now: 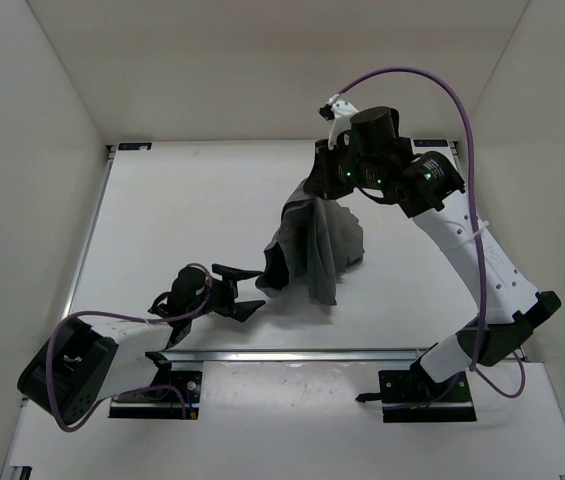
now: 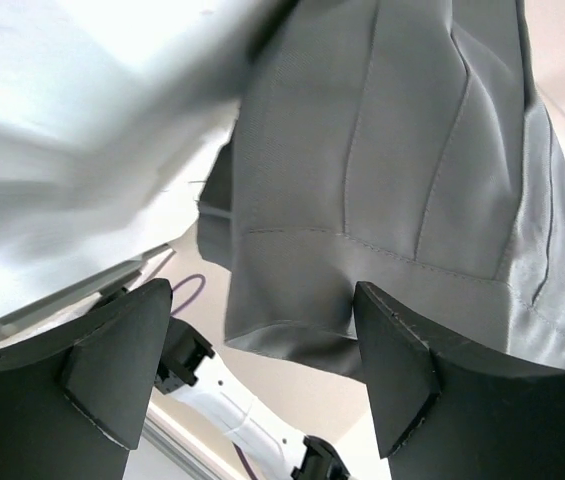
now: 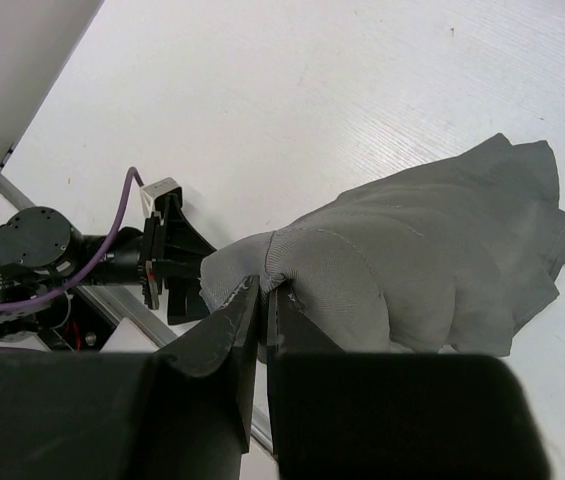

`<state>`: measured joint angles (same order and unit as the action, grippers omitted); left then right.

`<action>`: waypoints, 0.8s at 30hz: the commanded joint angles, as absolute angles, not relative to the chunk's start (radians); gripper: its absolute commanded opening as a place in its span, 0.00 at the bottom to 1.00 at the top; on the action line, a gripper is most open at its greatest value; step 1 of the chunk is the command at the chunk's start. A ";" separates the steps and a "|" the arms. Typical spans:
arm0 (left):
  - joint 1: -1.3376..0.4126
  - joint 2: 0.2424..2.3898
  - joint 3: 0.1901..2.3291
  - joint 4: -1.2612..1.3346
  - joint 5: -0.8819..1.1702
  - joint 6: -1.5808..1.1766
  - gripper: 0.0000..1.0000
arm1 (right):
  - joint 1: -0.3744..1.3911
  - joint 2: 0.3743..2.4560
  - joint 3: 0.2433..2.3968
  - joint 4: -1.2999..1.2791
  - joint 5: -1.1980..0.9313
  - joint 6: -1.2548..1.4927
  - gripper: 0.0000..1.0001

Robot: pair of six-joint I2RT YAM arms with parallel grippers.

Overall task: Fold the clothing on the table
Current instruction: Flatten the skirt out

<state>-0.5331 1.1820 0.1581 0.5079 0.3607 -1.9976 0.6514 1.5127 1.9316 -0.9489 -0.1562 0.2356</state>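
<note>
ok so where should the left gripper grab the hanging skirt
Probably the hemmed lower corner of the pleated skirt, approached from the left by the open left gripper: the right gripper holds the top, so that edge hangs free, facing it.

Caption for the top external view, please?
Right gripper holds the grey clothing up by one edge over the table; open left gripper faces its lower corner.

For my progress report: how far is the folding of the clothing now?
Done: no fold visible. In hand: the right claw, shut on an edge of the clothing, holds it up bunched; the open left claw is at its hem, not gripping. Left: spread it on the table and fold.
</note>
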 commanded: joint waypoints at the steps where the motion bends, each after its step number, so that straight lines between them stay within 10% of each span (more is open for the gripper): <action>1: -0.548 1.138 0.140 0.477 0.304 -2.281 0.84 | 0.670 1.493 1.983 -0.870 -0.138 0.222 0.00; 11: -0.618 1.255 0.250 0.519 0.318 -2.299 0.84 | 0.707 1.505 1.988 -0.870 -0.115 0.224 0.00; 14: -0.634 1.272 0.268 0.511 0.296 -2.304 0.69 | 0.706 1.497 1.985 -0.870 -0.109 0.219 0.00; 19: -0.617 1.221 0.265 0.451 0.252 -2.280 0.00 | 0.698 1.483 1.973 -0.876 -0.089 0.218 0.00; 24: -0.494 1.097 0.278 0.313 0.224 -2.214 0.00 | 0.635 1.428 1.933 -0.905 -0.103 0.227 0.00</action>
